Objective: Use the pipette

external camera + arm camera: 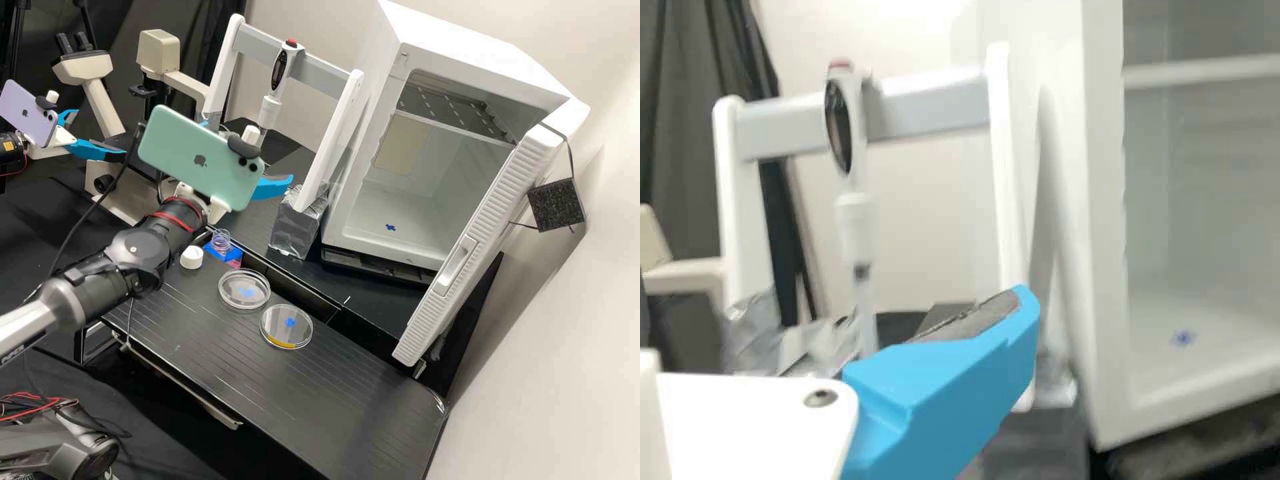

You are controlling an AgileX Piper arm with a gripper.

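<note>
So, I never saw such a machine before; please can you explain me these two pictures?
You see a dark grey robot arm. The high view comes from a fixed camera looking down; the wrist view, from a camera on the arm itself. On the black bench lie a clear round dish, a second dish and a small white round piece. Behind them, the pipette hangs on a white and grey stand, beside an open white cabinet. The jaws are open, and I see nothing held in them.
</note>
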